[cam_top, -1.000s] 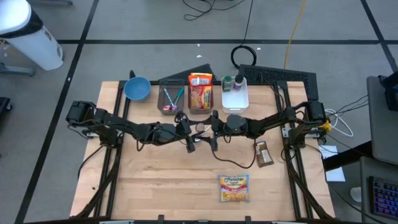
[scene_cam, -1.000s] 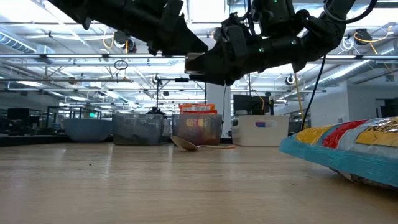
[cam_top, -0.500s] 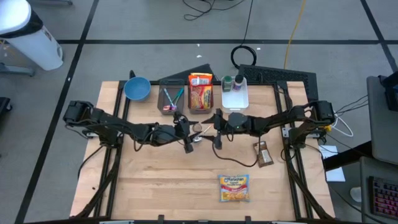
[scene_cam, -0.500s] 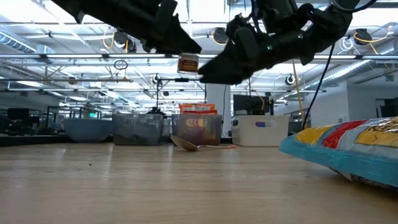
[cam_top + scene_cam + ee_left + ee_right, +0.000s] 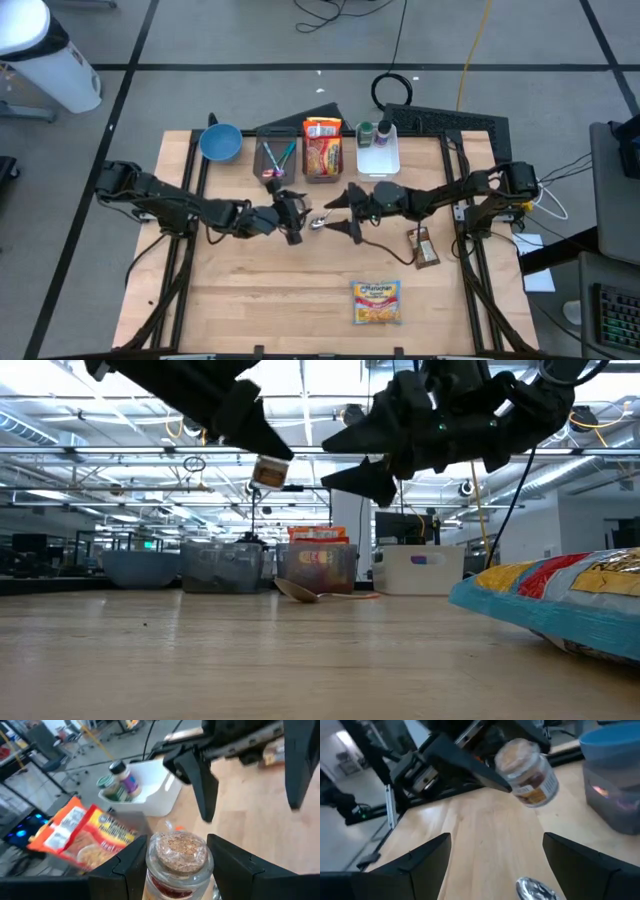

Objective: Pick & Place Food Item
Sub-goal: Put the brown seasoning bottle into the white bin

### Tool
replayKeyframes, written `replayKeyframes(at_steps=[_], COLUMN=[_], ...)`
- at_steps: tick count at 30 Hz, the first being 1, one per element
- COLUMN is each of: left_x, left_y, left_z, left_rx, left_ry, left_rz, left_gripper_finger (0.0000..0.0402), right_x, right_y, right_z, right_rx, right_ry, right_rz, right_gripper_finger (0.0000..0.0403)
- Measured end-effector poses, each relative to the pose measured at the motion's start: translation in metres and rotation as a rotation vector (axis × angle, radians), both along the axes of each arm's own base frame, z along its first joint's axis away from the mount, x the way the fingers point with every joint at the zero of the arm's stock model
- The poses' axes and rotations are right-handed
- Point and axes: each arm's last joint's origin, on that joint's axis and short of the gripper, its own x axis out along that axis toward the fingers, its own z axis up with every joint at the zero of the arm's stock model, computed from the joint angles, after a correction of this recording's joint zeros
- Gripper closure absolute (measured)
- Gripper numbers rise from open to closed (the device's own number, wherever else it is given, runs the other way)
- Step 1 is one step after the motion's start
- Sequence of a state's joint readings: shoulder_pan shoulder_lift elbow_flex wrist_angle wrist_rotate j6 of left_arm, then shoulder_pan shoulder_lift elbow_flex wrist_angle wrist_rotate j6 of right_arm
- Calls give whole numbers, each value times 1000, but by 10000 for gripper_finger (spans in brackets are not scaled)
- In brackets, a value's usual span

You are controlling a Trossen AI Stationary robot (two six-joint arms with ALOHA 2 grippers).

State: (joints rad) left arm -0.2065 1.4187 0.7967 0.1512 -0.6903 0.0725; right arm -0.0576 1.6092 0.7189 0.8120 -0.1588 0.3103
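Note:
A small glass jar (image 5: 268, 472) with a cork-coloured lid hangs in the air over the table's middle, held by my left gripper (image 5: 291, 218). It also shows in the left wrist view (image 5: 177, 862) and the right wrist view (image 5: 527, 770). My right gripper (image 5: 338, 213) is open and empty just to the jar's right, its fingers spread (image 5: 352, 458). A metal spoon (image 5: 318, 222) lies on the table between the two grippers. My left gripper pinches the jar's upper part, at the glass shoulder just below the lid (image 5: 150, 870), between its two fingers (image 5: 125, 867). The fingers slant down from the table's left side. The jar is lifted clear of the table and tilted.
A blue bowl (image 5: 220, 142), a bin of pens (image 5: 273, 160), a bin with a noodle pack (image 5: 322, 150) and a white bin with bottles (image 5: 378, 148) line the far edge. A snack bar (image 5: 425, 246) and a noodle pack (image 5: 376, 300) lie nearer.
Both grippers met at the jar. My right gripper has stayed open and drawn back a little toward the table's right edge. My left gripper has carried the jar toward the left edge, and the jar now tilts.

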Motion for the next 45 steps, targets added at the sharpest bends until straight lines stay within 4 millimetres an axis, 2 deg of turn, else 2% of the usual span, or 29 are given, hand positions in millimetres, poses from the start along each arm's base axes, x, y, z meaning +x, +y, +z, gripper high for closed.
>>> replayKeyframes(at_steps=[4,8,12,18,24,37,45], left_x=[-1,7,24,48,66,73,78], left_y=[-3,-5,-7,-9,-13,-14,-7], left_z=[2,11,23,27,29,31,35], left_rx=[73,134,178,211,236,264,293], left_ry=[32,120,208,354,407,420,396], left_rz=[15,34,30,23,11,-12,-12], left_gripper_finger=[213,213,214,214,214,214,214], right_x=[0,0,3,4,4,5,5], right_y=[-7,-15,-16,-18,-18,-17,-19], right_z=[2,2,9,12,12,23,22], right_rx=[86,112,109,105,99,103,123], right_ry=[-8,-12,-62,-71,-72,-179,-169], right_rz=[-61,-121,-138,-141,-141,-133,-182], right_gripper_finger=[94,94,94,94,94,94,94])
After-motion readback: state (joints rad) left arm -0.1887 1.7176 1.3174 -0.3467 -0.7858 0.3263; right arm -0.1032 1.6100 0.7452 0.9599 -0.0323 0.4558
